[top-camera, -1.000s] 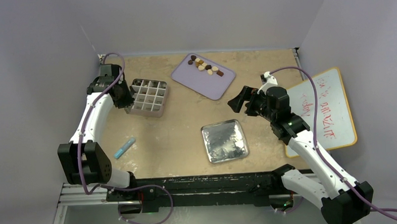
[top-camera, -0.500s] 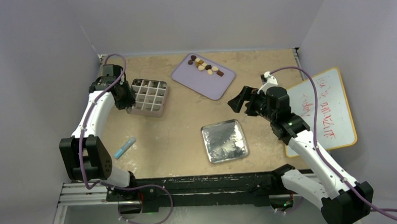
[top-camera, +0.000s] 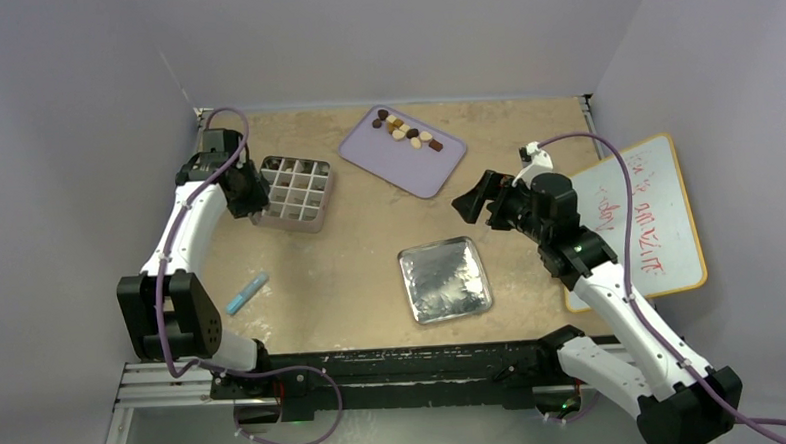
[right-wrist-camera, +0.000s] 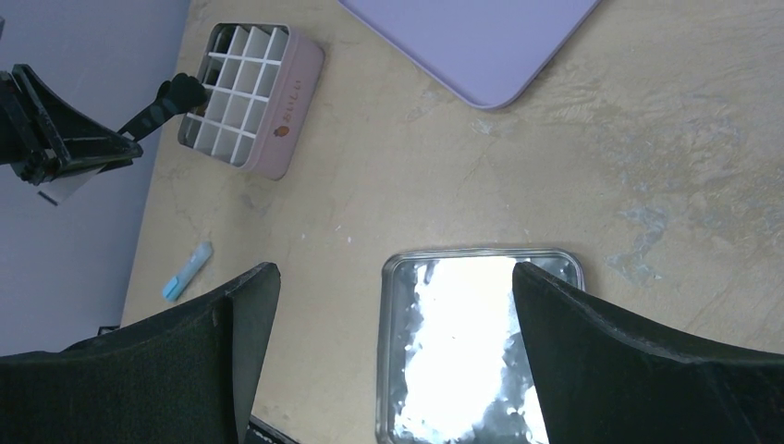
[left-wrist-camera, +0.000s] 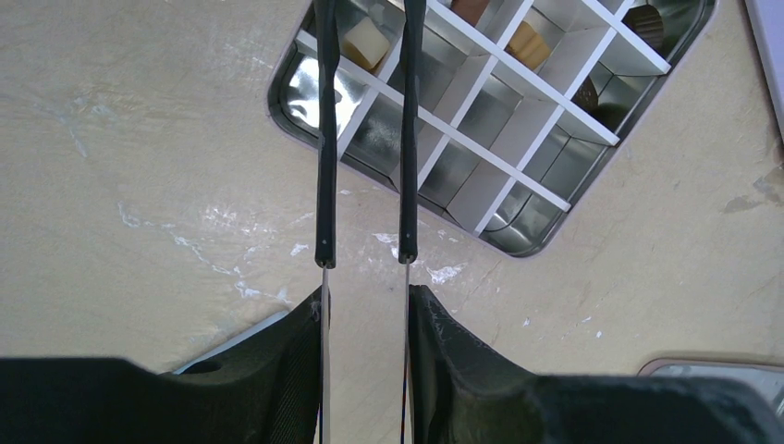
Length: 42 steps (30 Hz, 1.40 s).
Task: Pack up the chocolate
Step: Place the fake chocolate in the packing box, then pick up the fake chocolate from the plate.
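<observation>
Several chocolate pieces [top-camera: 405, 133], dark, brown and cream, lie in a row on the lavender tray [top-camera: 437, 170]. The pink box with a white grid [top-camera: 294, 192] stands left of it. In the left wrist view its cells [left-wrist-camera: 490, 111] hold a cream piece [left-wrist-camera: 367, 43], a tan piece [left-wrist-camera: 527, 42] and dark pieces [left-wrist-camera: 647, 18]. My left gripper [top-camera: 251, 203] [left-wrist-camera: 365, 301] is shut on black tweezers [left-wrist-camera: 325, 139], whose arms stand apart and reach over the box's near-left cells. Their tips are out of view. My right gripper [top-camera: 473, 203] [right-wrist-camera: 393, 273] is open and empty above the table.
A shiny silver tin lid [top-camera: 445, 279] lies front centre, below the right gripper in the right wrist view [right-wrist-camera: 462, 342]. A small blue object [top-camera: 246, 292] lies front left. A whiteboard [top-camera: 639, 216] leans at the right. Walls close in on the left, back and right.
My left gripper with the tweezers has barely moved. The right arm has barely shifted.
</observation>
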{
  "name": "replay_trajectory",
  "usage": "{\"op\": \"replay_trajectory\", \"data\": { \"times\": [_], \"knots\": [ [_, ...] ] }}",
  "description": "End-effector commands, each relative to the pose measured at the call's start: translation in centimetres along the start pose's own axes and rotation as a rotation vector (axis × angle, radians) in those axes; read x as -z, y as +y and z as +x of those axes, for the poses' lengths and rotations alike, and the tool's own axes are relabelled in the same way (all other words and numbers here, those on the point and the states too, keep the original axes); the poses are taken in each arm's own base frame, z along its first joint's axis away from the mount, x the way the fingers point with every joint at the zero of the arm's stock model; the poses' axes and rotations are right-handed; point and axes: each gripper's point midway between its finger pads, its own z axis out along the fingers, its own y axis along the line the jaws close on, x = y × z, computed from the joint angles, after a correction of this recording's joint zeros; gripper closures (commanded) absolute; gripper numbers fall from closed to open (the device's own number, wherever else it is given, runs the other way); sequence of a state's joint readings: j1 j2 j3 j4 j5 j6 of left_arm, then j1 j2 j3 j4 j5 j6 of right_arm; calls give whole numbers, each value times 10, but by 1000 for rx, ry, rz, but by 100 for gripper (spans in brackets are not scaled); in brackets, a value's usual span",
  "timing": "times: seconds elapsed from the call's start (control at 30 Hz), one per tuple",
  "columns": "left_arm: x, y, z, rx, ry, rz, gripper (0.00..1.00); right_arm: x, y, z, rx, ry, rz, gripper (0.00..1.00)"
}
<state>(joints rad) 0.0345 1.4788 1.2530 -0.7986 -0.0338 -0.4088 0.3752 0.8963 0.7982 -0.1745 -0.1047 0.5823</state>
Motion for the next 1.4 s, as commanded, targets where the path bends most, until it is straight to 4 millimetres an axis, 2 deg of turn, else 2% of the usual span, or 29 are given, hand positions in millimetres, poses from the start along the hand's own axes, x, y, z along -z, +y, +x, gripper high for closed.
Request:
{"op": "replay_trajectory", "data": {
  "times": [0.0, 0.13, 0.23, 0.43, 0.7, 0.77, 0.83, 1.0, 1.13, 1.37],
  "knots": [
    [26, -9, -32, -9, -124, 46, 68, 7, 13, -14, 18, -47, -44, 2],
    [36, -17, -43, -24, -156, 76, 69, 8, 14, -15, 18, -52, -46, 2],
    [42, -32, -51, -53, -173, 108, 69, 9, 14, -15, 17, -52, -47, 2],
    [52, -100, -60, -184, -189, 203, 69, 12, 14, -16, 17, -61, -46, 3],
    [39, -210, -56, -361, -194, 364, 69, 16, 10, -14, 22, -67, -29, 2],
    [32, -240, -46, -425, -191, 418, 69, 17, 8, -14, 25, -72, -23, 2],
    [20, -260, -41, -467, -190, 437, 69, 16, 7, -14, 25, -72, -18, 2],
    [-15, -293, -36, -493, -169, 502, 69, 16, 7, -13, 25, -65, -19, 2],
    [-40, -306, -38, -503, -175, 513, 68, 18, 6, -16, 28, -81, -10, 2],
    [-83, -311, -31, -546, -154, 483, 67, 22, 4, -20, 44, -93, 8, 2]
  ]
}}
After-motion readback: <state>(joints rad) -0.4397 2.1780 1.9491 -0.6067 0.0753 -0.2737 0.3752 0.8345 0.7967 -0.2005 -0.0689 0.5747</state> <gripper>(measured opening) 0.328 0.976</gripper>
